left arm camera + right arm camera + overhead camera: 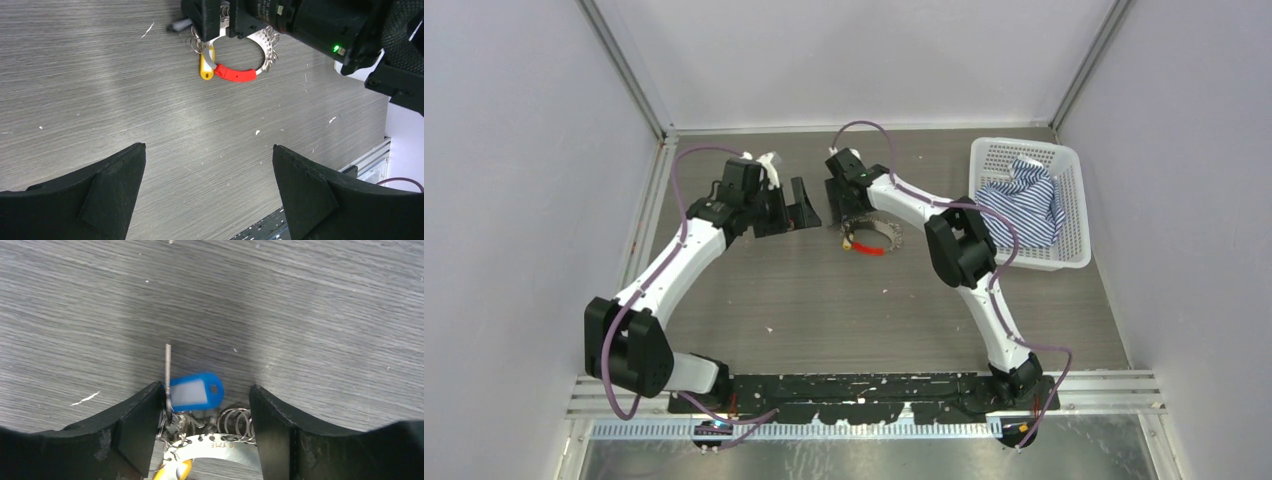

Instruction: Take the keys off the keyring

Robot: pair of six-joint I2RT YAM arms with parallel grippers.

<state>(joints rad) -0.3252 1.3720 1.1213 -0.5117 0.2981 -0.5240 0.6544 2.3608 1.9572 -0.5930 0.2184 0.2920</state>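
Right gripper [205, 402], jaws standing apart, is straddling a blue tag [197, 391] and a silver key [168, 367] on the keyring [220, 448], which is lying on the bench [300, 315]. Left gripper [209, 165] is hovering nearby, jaws wide open. Nothing is looking detached yet.

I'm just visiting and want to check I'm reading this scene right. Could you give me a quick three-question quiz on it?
1. True or false: the left gripper holds the keyring.
2. Which colour is the tag between the fingertips of the right gripper? A green, B blue, C purple.
3. What lies in the white basket?
Key: 1 false, its jaws stand open, apart from the ring. 2 B. 3 a striped cloth.
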